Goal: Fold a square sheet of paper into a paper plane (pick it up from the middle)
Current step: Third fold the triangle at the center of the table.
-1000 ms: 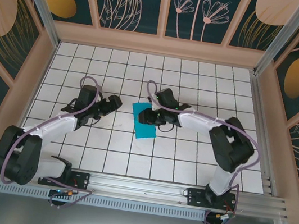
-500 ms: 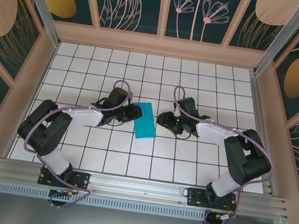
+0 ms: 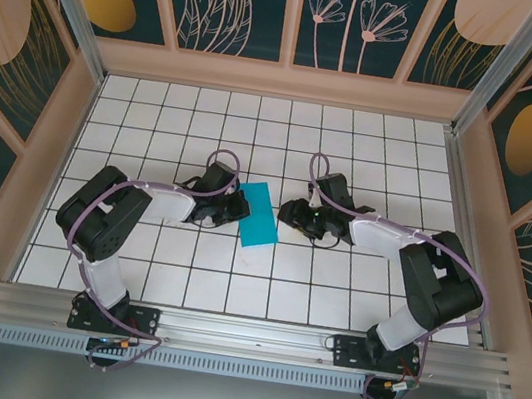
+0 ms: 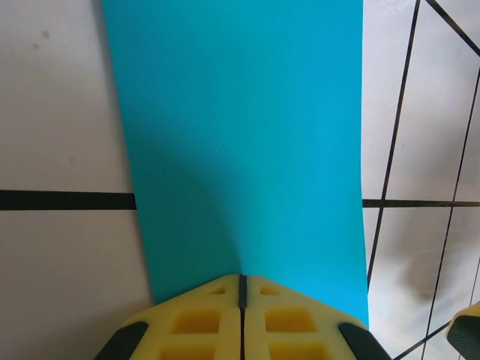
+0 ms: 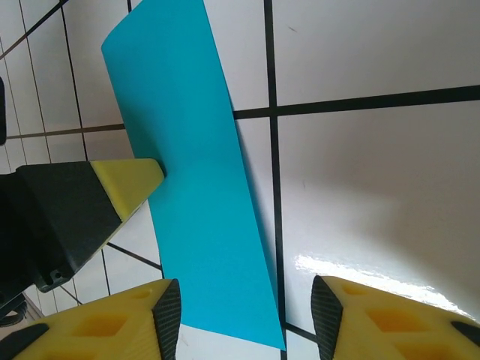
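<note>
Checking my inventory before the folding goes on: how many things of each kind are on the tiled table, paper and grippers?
blue paper sheet: 1
grippers: 2 (left gripper, right gripper)
Total: 3

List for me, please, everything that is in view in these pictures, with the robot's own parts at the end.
square sheet of paper: 1, cyan-blue, folded narrow, middle of the table.
table: 1, white tiles with black grid lines, under everything.
walls: 3 sides, dark teal plant-patterned panels in pale wood frames, around the table.
rail: 1, silver, near edge, carrying the arm bases.
left arm: 1, black and white, purple cable, left of the paper.
right arm: 1, same colours, right of the paper.
left fingers: 2, yellow, shut on the paper's edge.
right fingers: 2, yellow, apart, at the paper's right side.
</note>
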### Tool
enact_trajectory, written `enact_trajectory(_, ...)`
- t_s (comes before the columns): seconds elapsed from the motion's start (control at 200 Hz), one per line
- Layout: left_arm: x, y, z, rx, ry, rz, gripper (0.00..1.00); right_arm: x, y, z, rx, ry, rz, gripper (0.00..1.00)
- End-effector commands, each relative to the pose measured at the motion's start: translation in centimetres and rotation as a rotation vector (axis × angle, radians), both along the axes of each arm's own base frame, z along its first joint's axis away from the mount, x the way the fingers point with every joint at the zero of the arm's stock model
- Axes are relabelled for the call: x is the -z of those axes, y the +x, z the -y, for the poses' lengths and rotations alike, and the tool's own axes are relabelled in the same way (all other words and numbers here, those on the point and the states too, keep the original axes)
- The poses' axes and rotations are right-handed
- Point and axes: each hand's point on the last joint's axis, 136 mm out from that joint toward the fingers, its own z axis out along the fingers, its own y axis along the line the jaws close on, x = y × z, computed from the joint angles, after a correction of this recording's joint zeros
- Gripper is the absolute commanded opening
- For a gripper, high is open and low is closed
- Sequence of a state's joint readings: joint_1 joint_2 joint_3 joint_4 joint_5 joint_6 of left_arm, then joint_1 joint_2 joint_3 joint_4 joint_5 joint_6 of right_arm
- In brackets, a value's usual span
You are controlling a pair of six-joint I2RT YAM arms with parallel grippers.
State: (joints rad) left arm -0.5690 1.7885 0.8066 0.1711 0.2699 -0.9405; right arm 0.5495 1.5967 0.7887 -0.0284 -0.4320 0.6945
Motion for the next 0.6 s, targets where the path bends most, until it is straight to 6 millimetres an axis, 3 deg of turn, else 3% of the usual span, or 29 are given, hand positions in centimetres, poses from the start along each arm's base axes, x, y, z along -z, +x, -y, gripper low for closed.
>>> enact_trajectory(0.0,2.8,-1.5,-1.7,-0.008,0.107,-0.068,0.08,0.8,-1.4,0.1,-0.026,-0.006,-0.058,0.51)
enact_trajectory(0.225,3.9,-2.2,-2.2,-0.014,0.126,-0.093,0.06,1.8,-2.2,0.3,-0.052,-0.027,-0.099,0.5)
enact_trajectory(0.595,3.8,-2.2,-2.1,-0.014,0.119,-0.091,0.05,2.8,-3.4,-1.6,-0.128,-0.026,-0.127,0.42)
